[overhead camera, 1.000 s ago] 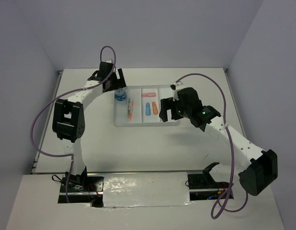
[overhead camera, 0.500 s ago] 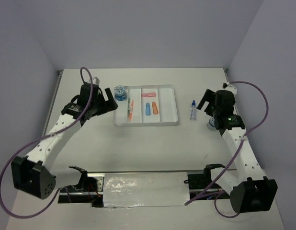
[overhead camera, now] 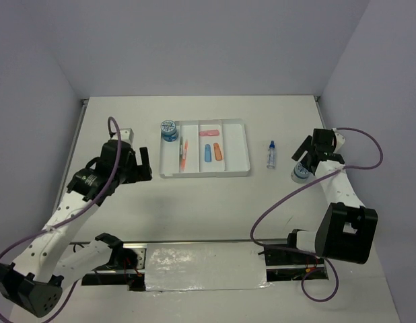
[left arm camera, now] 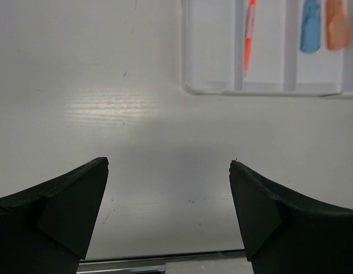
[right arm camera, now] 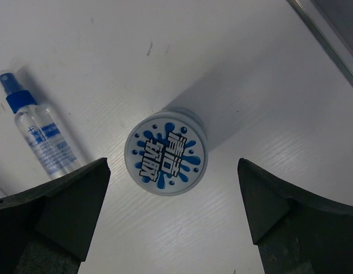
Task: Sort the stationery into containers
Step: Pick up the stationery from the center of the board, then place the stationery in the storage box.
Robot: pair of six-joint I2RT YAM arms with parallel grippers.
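Left fingers [left arm camera: 62, 205] are wide open over bare counter [left arm camera: 136, 114], with the tray [left arm camera: 211, 51] at upper right. Right fingers [right arm camera: 62, 205] are open too, either side of a blue-white roll [right arm camera: 166, 153] but not touching it, and a little bottle [right arm camera: 42, 142] is just left of it. Orange pen [overhead camera: 184, 153] and capsules [overhead camera: 207, 153] are in the tray, and the other roll [overhead camera: 169, 129] is inside its upper-left corner.

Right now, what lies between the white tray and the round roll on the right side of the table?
Only the small blue-capped bottle lies there; the top external view shows it.

Bright even light, soft shadows, sharp focus.
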